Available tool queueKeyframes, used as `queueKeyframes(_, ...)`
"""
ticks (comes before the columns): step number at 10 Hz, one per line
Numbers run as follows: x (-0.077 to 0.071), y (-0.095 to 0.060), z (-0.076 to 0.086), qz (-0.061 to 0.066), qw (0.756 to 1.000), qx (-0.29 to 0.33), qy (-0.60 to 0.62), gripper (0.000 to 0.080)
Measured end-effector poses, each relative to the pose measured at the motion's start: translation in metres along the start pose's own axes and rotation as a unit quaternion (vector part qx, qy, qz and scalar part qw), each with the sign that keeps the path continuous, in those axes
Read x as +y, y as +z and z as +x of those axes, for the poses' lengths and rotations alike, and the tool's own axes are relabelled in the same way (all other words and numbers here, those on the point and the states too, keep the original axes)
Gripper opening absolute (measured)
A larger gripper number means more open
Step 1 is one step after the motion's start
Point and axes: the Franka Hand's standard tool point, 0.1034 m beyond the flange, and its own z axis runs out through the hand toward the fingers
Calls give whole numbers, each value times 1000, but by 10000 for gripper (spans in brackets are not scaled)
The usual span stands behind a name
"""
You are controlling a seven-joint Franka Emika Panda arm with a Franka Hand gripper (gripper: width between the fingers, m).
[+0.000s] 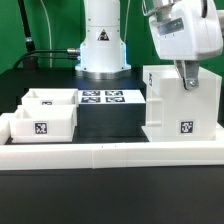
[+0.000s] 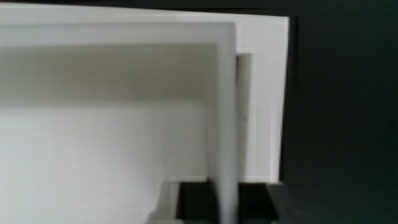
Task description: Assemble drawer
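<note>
Now the gripper [image 1: 187, 80] pinches its fingers [image 2: 196, 203] almost shut on one thin wall of the tall housing [image 1: 175, 110]. The housing stands at the exterior view's right, well apart from the two trays [image 1: 45, 116]. Such a thin hold may slip, and then the housing could tip.

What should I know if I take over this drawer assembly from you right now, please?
The gripper straddles the top edge of a wall of the housing; it is clamped.
The housing stands upright at the exterior view's right, just behind the border wall.
The front tray and rear tray sit at the exterior view's left, outside the housing.
Done: no tray inserted yet.
Left: fit both trays into the housing.
</note>
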Motion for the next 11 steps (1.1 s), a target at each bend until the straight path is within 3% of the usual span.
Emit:
queueKeyframes(5, -14, 2, 1, -13, 1000, -5, 11, 45)
queueKeyframes(9, -18, 3, 1, -12, 1000, -5, 7, 45)
queueKeyframes(10, -17, 3, 1, -12, 1000, -6, 5, 132)
queueKeyframes(11, -17, 3, 1, -12, 1000, -6, 4, 267)
